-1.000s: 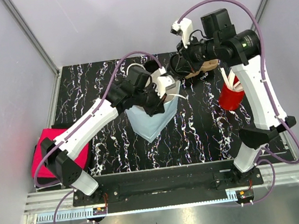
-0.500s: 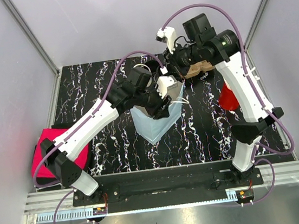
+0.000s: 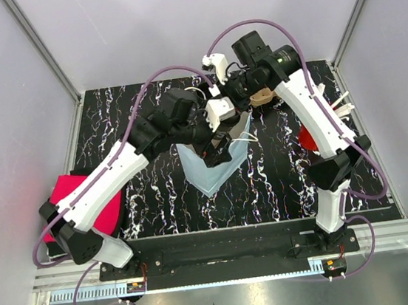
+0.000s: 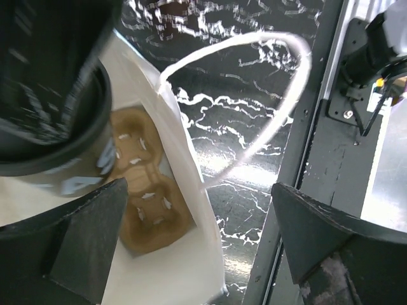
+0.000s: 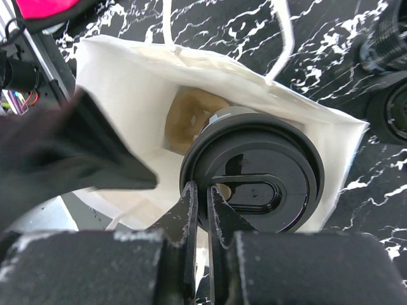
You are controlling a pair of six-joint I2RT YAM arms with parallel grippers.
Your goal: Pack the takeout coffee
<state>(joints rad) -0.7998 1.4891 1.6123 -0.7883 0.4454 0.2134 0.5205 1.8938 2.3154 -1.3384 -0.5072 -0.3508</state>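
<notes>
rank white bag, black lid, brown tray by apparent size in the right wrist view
1. white bag
2. black lid, though it sits nearer the camera
3. brown tray, mostly hidden by the lid

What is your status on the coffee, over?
Left gripper open, over the bag. Right gripper shut on the cup. Cup at bag mouth, above the carrier. Nothing seen in the way.

Marbled black table (image 3: 267, 182) (pale grey walls (image 3: 100, 31))
</notes>
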